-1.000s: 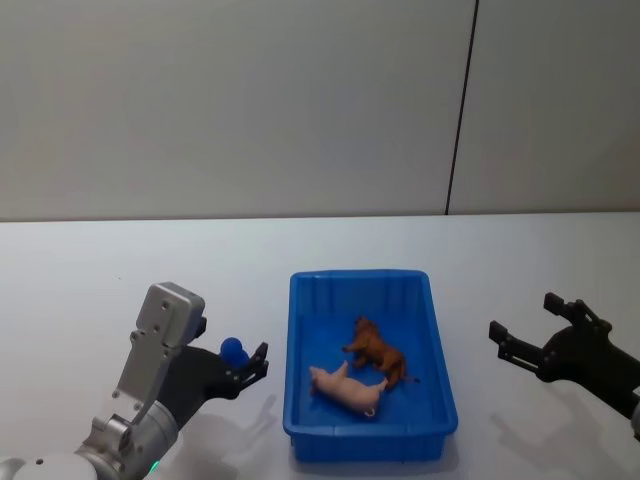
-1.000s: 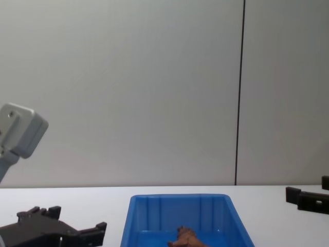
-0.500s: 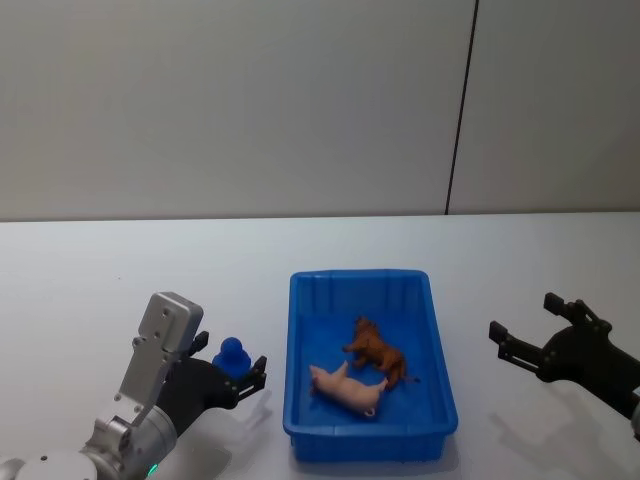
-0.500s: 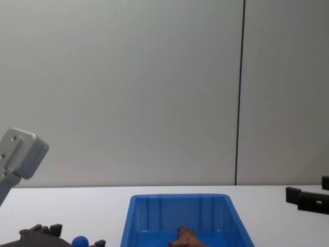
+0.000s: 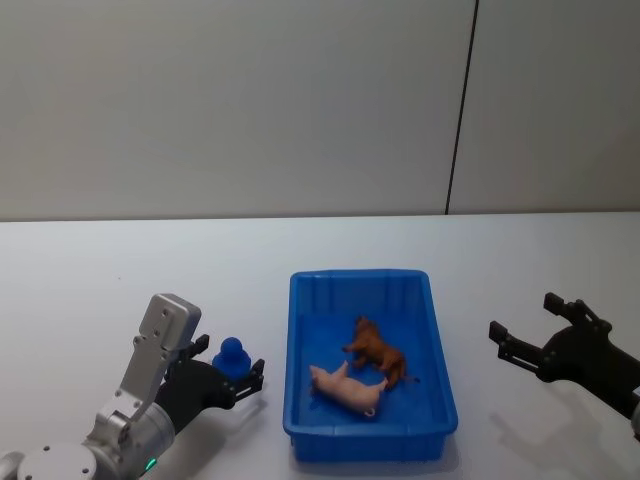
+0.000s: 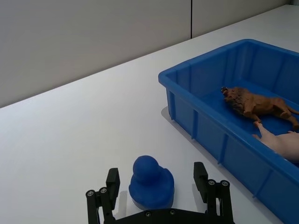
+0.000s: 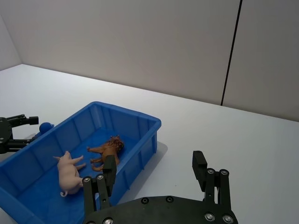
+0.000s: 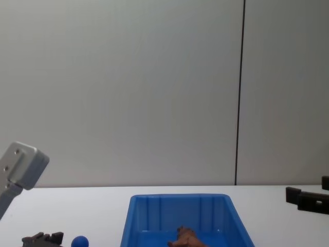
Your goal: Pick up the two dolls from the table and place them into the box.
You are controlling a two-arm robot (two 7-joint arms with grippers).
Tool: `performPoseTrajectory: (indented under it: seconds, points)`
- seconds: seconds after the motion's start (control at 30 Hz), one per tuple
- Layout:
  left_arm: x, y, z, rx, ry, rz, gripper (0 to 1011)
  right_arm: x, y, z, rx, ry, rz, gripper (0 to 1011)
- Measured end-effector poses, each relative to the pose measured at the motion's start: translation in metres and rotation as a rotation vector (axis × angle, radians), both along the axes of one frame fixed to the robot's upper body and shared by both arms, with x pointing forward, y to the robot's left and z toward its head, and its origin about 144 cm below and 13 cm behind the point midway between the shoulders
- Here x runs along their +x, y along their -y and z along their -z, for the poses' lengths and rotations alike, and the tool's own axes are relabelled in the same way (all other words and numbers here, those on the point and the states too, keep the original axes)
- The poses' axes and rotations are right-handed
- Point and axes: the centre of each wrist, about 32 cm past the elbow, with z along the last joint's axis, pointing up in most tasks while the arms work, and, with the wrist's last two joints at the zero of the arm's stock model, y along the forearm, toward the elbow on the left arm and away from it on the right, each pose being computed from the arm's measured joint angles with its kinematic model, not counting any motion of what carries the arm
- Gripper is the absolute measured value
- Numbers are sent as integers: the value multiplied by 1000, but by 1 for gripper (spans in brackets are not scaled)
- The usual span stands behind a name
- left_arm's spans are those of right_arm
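Observation:
The blue box [image 5: 296, 342] stands on the white table [image 5: 100, 270]. Inside it lie a brown lion doll [image 5: 377, 350] and a pale pink pig doll [image 5: 345, 388], side by side; both also appear in the left wrist view, lion [image 6: 254, 101] and pig [image 6: 282, 142]. A small blue round-topped piece [image 5: 232, 353] stands on the table just left of the box. My left gripper [image 5: 228, 362] is open and low, with one finger on each side of that piece [image 6: 150, 183], not touching it. To the right of the box, above the table, my right gripper [image 5: 530, 320] hovers open and holds nothing.
A grey wall with a dark vertical seam [image 5: 460, 110] rises behind the table. Bare tabletop lies between the box and the right gripper [image 7: 154, 167]. The box's left wall [image 6: 196, 126] is close to the left gripper's fingers.
My left gripper has dropped lower and drawn back a little, so the blue piece now stands between its open fingers. The right arm, the box and the dolls have not moved.

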Motion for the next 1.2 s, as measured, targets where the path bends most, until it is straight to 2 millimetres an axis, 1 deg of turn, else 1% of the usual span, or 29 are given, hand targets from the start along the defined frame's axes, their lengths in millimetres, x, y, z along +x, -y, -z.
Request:
performPoseTrajectory:
  seconds: [0.47, 0.53, 0.57, 0.63, 0.7, 0.77, 0.83, 0.87, 0.9, 0.97, 1.0, 1.07, 1.2]
  points:
    - [12, -7, 10, 6, -13, 18, 1001, 0, 0, 0, 0, 0, 0, 1001]
    - [13, -8, 11, 7, -14, 20, 985, 0, 0, 0, 0, 0, 0, 1001]
    - [15, -8, 11, 8, -16, 23, 947, 0, 0, 0, 0, 0, 0, 1001]
    - [17, -9, 12, 9, -16, 27, 925, 0, 0, 0, 0, 0, 0, 1001]
    - [18, -10, 13, 10, -16, 29, 882, 0, 0, 0, 0, 0, 0, 1001]
    - [20, -10, 14, 12, -16, 32, 788, 0, 0, 0, 0, 0, 0, 1001]
    - [22, -11, 14, 13, -16, 35, 731, 0, 0, 0, 0, 0, 0, 1001]
    - [22, -11, 14, 13, -16, 36, 731, 0, 0, 0, 0, 0, 0, 1001]
    - [23, -11, 14, 14, -16, 36, 674, 0, 0, 0, 0, 0, 0, 1001]
    - [24, -11, 14, 15, -15, 39, 620, 0, 0, 0, 0, 0, 0, 1001]
    - [24, -11, 14, 15, -15, 39, 620, 0, 0, 0, 0, 0, 0, 1001]
    - [25, -12, 15, 16, -16, 40, 579, 0, 0, 0, 0, 0, 0, 1001]
    - [27, -12, 15, 18, -16, 41, 549, 0, 0, 0, 0, 0, 0, 1001]
